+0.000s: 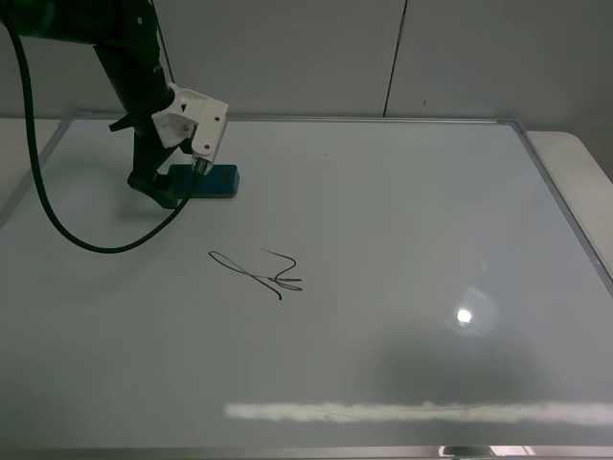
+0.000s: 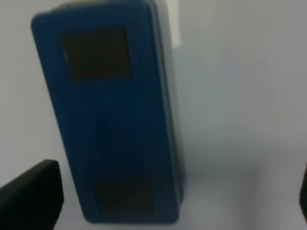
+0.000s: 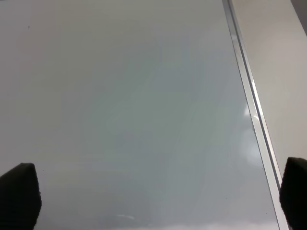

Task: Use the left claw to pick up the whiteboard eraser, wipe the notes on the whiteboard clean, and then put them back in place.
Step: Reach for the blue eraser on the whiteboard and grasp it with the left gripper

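The teal-blue whiteboard eraser [image 1: 215, 180] lies flat on the whiteboard [image 1: 431, 211] at the back left. My left claw [image 1: 169, 192] is lowered over it from the left. In the left wrist view the eraser [image 2: 112, 124] fills much of the left half of the picture, with its two dark patches showing, between the wide-apart fingers [image 2: 31, 194] of the open gripper [image 2: 168, 191], which do not press on it. The notes [image 1: 259, 271], a thin black scribble, lie in front and to the right of the eraser. My right gripper [image 3: 156, 196] is open and empty above bare board.
The board's silver frame [image 3: 249, 96] runs along the right side, with the pale table [image 1: 575, 158] beyond it. The left arm's thick black cable [image 1: 57, 225] loops over the board's left part. Ceiling light glares [image 1: 465, 315] on the board's front right.
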Controlling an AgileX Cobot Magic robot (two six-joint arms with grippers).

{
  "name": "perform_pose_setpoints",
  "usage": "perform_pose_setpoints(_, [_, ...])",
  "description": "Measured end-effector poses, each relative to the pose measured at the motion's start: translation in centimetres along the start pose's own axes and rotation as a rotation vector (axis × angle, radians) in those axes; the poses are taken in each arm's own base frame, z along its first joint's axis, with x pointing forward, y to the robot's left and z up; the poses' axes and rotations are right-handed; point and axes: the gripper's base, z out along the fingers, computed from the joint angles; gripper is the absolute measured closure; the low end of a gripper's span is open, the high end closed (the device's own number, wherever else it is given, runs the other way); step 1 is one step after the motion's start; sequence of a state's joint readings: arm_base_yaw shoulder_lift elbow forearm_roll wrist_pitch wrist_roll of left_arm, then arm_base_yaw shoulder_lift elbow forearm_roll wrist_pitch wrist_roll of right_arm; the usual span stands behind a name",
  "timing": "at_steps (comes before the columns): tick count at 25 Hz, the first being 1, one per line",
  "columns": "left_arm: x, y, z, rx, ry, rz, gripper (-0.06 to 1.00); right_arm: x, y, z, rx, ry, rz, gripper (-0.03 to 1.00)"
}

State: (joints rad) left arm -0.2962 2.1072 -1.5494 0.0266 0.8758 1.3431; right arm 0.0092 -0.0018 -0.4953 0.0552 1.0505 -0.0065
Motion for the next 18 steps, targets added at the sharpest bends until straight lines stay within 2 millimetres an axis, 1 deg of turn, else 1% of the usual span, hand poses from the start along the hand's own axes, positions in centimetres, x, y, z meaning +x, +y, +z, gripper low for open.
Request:
perform_pose_setpoints(4, [-0.5,0.9,0.8,-0.005,-0.003,-0.007,-0.05,0.0,0.0,0.0,0.000,0.000,0.000,-0.03])
perform_pose_setpoints(10, [-0.8,2.5,0.7,-0.018,0.000,-0.008,-0.05,0.0,0.0,0.0,0.000,0.000,0.000,-0.03])
perform_pose_setpoints(12, [-0.8,2.6,1.1,-0.009,0.004,-0.006,-0.05,0.0,0.0,0.0,0.000,0.000,0.000,-0.03])
perform_pose_setpoints(16, [-0.8,2.3,2.7,0.029,0.014,-0.012,-0.05,0.0,0.0,0.0,0.000,0.000,0.000,-0.03])
perform_pose_setpoints(18, [-0.8,2.3,3.0,0.032,0.015,-0.023,-0.05,0.0,0.0,0.0,0.000,0.000,0.000,-0.03])
